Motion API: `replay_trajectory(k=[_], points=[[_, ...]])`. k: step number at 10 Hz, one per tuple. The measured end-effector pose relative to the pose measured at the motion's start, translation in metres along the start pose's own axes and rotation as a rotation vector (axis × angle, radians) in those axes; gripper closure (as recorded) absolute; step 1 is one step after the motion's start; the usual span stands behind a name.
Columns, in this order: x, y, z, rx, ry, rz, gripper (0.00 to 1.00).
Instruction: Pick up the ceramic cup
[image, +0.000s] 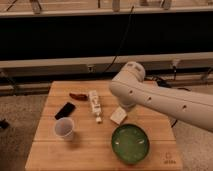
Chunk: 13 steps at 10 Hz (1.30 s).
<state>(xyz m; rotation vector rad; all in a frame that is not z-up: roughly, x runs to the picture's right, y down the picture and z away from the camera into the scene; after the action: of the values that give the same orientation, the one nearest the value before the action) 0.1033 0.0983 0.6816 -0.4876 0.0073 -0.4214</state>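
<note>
Camera view: the white arm (150, 96) reaches in from the right, its rounded joint hanging over the middle of the wooden table (55, 157). The ceramic cup (65, 128) stands upright at the front left, untouched and well apart from the arm, with a black slab (65, 110) just behind it. That open spot should make for an easy approach. The gripper isn't visible, probably masked by the arm's bulk, so clenched or released, there's no telling.
</note>
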Motion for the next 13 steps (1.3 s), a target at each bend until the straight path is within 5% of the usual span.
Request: replay_trajectory(k=[13], points=[[-0.082,-0.045,-0.007,0.127,-0.019,-0.292,0.20]])
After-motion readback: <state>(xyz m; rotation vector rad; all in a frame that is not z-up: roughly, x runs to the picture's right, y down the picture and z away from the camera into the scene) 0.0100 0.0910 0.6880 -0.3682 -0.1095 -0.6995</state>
